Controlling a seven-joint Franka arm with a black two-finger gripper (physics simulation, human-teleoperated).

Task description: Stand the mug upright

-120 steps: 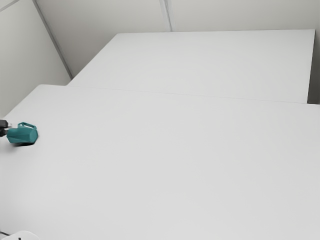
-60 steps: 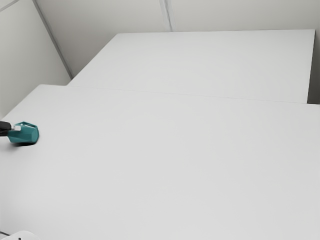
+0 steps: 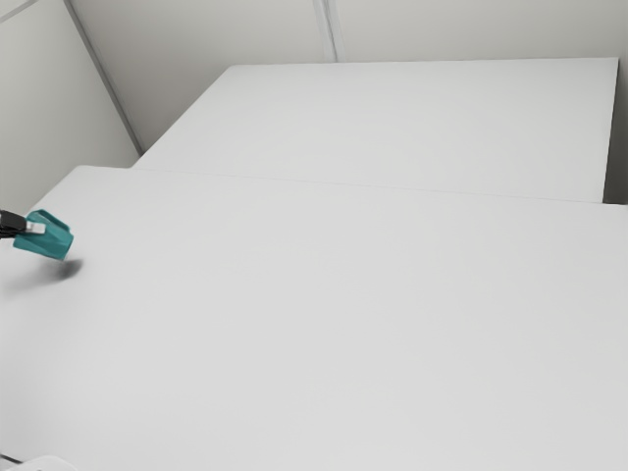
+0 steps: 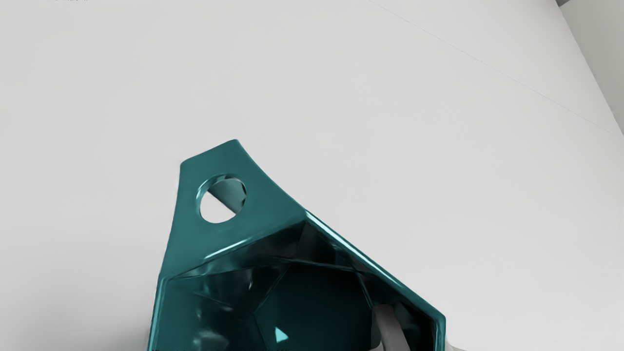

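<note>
At the exterior view's left edge, the black gripper is at the teal mug, which hangs tilted above the table, its shadow separate below it. In the wrist view the mug's mouth faces the hand, showing the dark inside and the flat handle with a round hole. The gripper is shut on the mug's wall: one finger reaches inside the mouth, and a sliver of the other shows outside the wall. The lower part of the mouth is cut off.
The white table stretches toward the exterior view's right, with a thin seam before another white surface. Pale walls stand behind. A white rounded object is at the lower left corner of the exterior view.
Gripper and mug have risen together from the table, and the mug has tipped so that its base end points lower. Before that, the gripper moved further onto the mug.
</note>
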